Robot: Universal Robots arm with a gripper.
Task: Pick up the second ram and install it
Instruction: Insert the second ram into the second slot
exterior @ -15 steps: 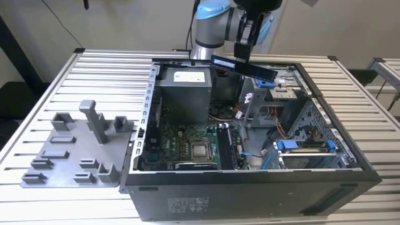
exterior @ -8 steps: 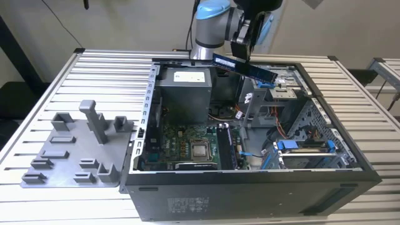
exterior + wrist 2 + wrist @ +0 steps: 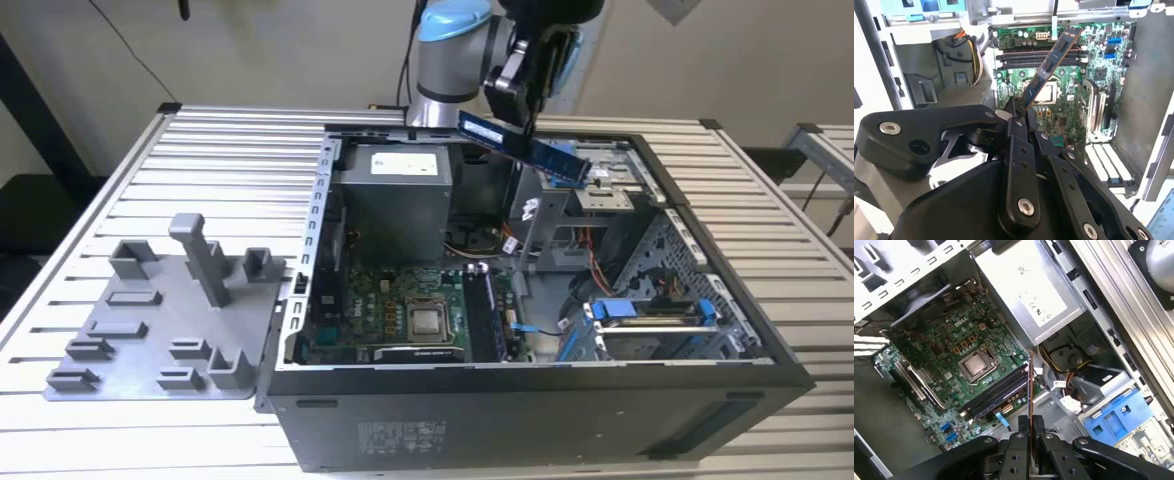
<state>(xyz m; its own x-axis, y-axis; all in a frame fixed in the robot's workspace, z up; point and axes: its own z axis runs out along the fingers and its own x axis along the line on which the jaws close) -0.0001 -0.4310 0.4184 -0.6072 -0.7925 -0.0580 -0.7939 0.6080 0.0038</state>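
Table (image 3: 200,160): slatted metal top carrying an open case (image 3: 534,420), with a grey fixture plate (image 3: 147,320) just beside it on the exterior view's left.

Case: side panel off, interior exposed. Power supply (image 3: 398,190) sits at the far end. The board (image 3: 387,310) lies flat on the floor of the case, with the CPU (image 3: 430,322) near its middle. The ram slots (image 3: 1024,57) run as dark parallel strips beside the CPU; they also appear in the first wrist view (image 3: 996,390).

Arm (image 3: 447,60): reaches in from the far side, above the case.

Gripper (image 3: 514,128): fingers pressed together on the ram (image 3: 561,160), pinching it near its middle. In the second wrist view one end of the ram (image 3: 1054,60) projects away from the fingertips at a tilt. In the first wrist view the gripper (image 3: 1030,427) grips the ram (image 3: 1030,385) seen edge-on, as a thin line.

Ram position: held in the air above the far part of the case, on the exterior view's right of the power supply, well apart from the board and the slots.
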